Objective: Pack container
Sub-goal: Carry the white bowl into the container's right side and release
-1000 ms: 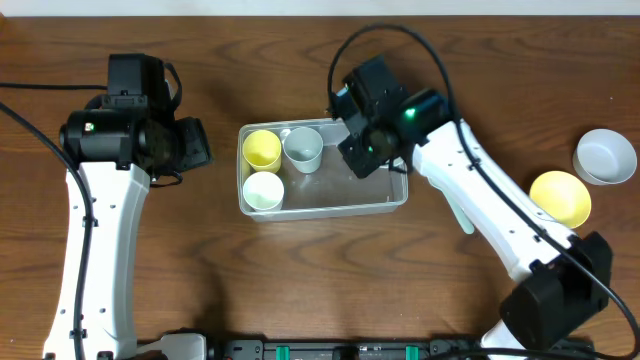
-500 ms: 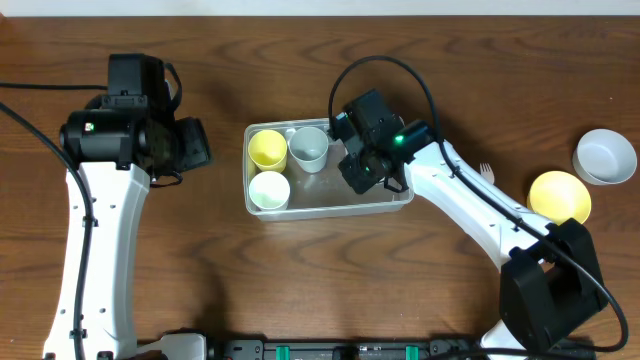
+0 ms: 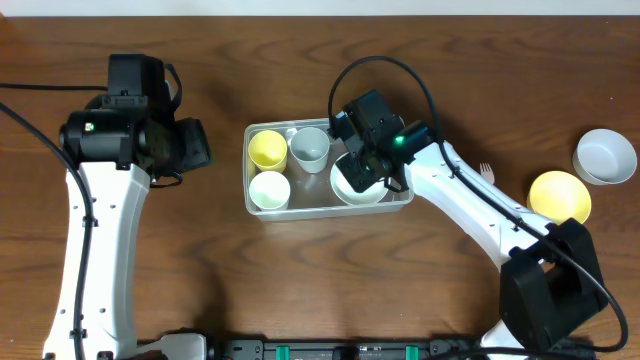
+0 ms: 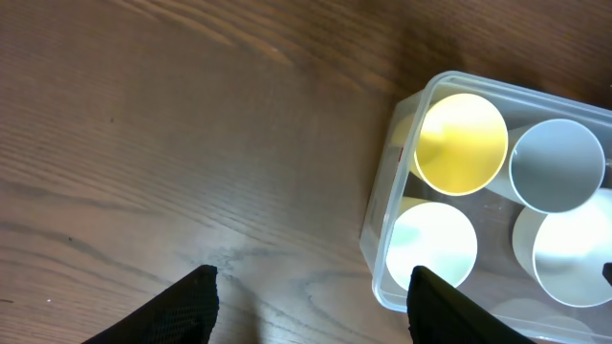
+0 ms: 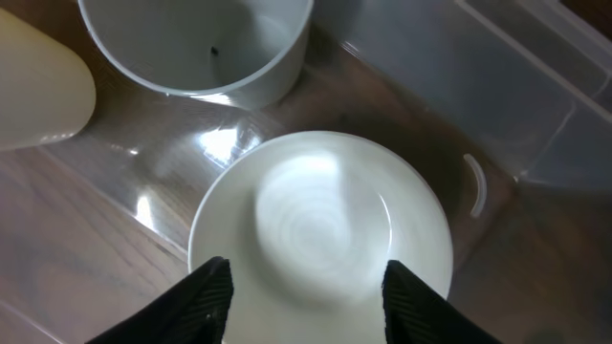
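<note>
Roughly midway through packing, by the look of it. From overhead, the clear container [image 3: 310,208] sits in the middle of a dark wooden table [image 3: 300,290], between the two arms. At its left end stand a yellow cup [image 3: 266,148] on the far side and a pale cup [image 3: 268,190] on the near side. A grey-white cup [image 3: 308,148] stands just right of the yellow one. A white bowl [image 3: 350,190] lies in the right half, partly under the right gripper [image 3: 364,170]. Two bowls sit outside the container, well off to the right: a yellow bowl [image 3: 560,197] and, just beyond it, a grey bowl [image 3: 605,157]. These and a fork look like what is left to pack.

The right wrist view shows what the overhead hides. The right gripper's fingers stand apart just above the white bowl and pinch nothing. The bowl appears to rest on the container's floor, beside the grey-white cup.

The left wrist view shows the left gripper [image 4: 313,287] open and empty over bare wood, left of the container, looking down into the cups. Only the overhead view shows the two bowls outside.
</note>
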Controlling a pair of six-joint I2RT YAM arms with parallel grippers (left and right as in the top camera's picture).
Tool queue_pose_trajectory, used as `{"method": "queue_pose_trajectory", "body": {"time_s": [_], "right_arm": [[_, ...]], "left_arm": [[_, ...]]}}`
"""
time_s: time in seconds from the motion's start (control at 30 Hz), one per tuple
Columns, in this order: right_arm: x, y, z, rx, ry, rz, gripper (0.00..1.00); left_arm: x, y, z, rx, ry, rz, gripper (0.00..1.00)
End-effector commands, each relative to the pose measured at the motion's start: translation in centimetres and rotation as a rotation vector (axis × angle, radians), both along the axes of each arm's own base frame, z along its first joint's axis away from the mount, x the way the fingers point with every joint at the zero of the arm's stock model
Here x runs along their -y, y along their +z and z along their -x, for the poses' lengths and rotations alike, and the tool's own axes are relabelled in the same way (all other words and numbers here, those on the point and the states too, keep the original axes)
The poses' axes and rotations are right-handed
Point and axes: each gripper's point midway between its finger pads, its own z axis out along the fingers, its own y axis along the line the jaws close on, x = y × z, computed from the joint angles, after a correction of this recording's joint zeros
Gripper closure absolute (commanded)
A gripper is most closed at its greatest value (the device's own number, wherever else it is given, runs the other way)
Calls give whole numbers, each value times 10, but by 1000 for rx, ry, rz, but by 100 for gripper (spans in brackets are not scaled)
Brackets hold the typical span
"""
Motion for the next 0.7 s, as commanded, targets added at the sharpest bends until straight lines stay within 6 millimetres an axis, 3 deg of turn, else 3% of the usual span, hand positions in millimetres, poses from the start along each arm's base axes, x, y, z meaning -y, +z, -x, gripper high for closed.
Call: {"method": "queue_pose_trajectory", "body": {"time_s": [0.0,0.07,0.17,0.43,0.67], "right_arm": [[1,-4,1,-10,-1,10,58],[3,-6,4,-24,-3,17,81],[7,-10,10,-59,-43,22,98],[16,-40,17,-82,-52,39,99],[23,-69,6,-73,-80,76,99]], "left_arm": [[-1,-5,3,-20,8,4,36],[-1,-5,4,-23,8,4,36],[-1,-5,4,-24,8,4,36],[-1,-5,4,-23,8,4,36],[-1,-5,4,-24,8,4,36]]}}
